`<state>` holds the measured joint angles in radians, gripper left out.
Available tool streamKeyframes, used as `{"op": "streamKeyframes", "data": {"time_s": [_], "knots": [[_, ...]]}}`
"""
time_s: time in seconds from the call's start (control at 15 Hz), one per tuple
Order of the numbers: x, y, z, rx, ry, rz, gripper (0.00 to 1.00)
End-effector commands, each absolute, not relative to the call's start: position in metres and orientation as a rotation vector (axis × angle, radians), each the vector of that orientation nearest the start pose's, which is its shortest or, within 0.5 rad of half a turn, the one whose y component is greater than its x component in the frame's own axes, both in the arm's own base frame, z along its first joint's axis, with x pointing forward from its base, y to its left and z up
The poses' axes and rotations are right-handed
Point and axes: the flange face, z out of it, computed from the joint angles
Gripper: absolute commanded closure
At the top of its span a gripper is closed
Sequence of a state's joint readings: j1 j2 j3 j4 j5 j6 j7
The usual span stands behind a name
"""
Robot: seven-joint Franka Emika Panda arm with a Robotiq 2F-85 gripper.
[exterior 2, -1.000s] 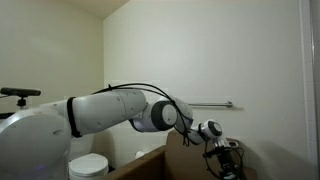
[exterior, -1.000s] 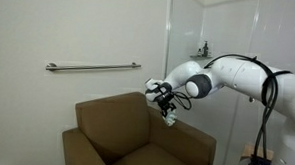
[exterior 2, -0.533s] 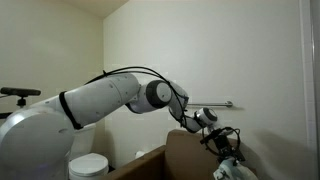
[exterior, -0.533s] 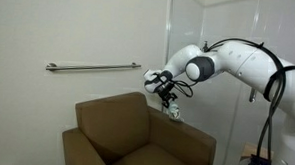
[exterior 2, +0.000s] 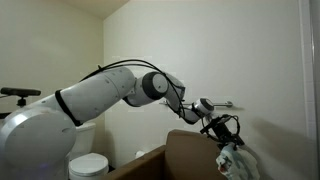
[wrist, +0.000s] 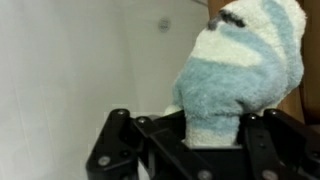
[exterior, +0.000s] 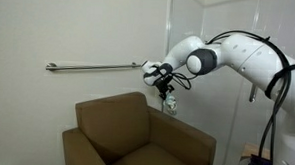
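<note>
Towel (blue-and-white terry) hangs pinched in the gripper, above the armchair.

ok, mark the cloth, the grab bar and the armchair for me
cloth [wrist: 236, 90], wrist view, the blue terry above the fingers
grab bar [exterior: 88, 67], in an exterior view, middle of the rail
armchair [exterior: 111, 117], in an exterior view, front of the backrest

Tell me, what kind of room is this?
Likely a bathroom, though oddly furnished: there is a mounted grab bar and a toilet, and the gripper holds a terry cloth near an armchair.
</note>
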<state>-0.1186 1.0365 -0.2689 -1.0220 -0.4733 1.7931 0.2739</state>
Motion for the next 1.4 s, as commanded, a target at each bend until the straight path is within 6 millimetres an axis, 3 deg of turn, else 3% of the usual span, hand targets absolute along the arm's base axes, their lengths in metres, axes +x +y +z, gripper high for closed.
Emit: {"op": "streamKeyframes", "data": {"time_s": [0.0, 0.33, 0.6, 1.0, 1.33], "knots": [[0.710, -0.270, 0.183, 2.460, -0.495, -0.357, 0.95], [0.683, -0.271, 0.089, 2.569, -0.531, -0.463, 0.95], [0.643, -0.284, 0.040, 2.579, -0.553, -0.632, 0.96], [0.594, -0.282, 0.058, 2.568, -0.671, -0.806, 0.96], [0.538, -0.277, 0.071, 2.469, -0.841, -0.960, 0.95]]}}
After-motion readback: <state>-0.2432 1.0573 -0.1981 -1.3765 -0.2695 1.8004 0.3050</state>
